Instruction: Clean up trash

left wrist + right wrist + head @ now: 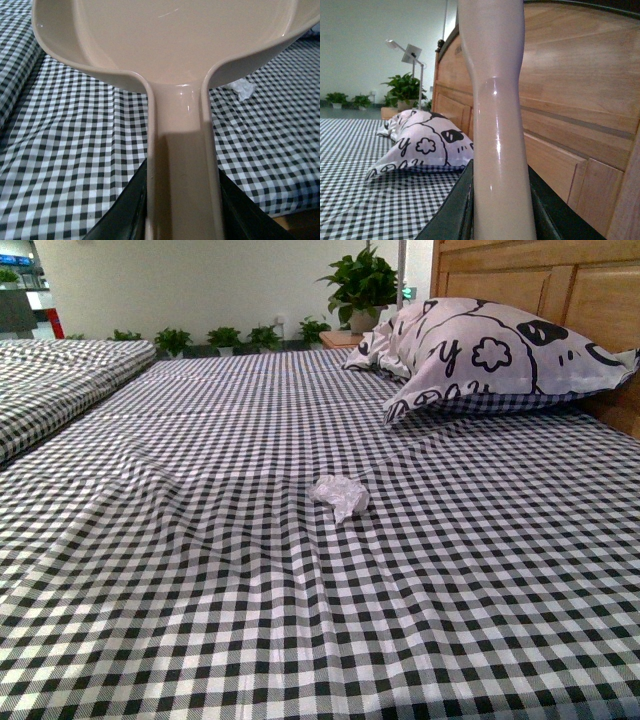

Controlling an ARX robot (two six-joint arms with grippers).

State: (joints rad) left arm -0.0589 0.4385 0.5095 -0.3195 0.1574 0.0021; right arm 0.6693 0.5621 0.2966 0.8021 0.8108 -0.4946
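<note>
Well, pillow (pixel 490 355) beyond trash (pixel 340 496) reads "y".

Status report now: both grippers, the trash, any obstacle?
Left gripper shut on dustpan. Right gripper shut on pale handle. Paper wad loose on checked sheet, beyond dustpan. Pillow apart, not in the way.

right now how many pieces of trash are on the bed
1: a crumpled white wad mid-bed on the checked sheet, in front of the pillow. More could hide behind that pillow.
</note>
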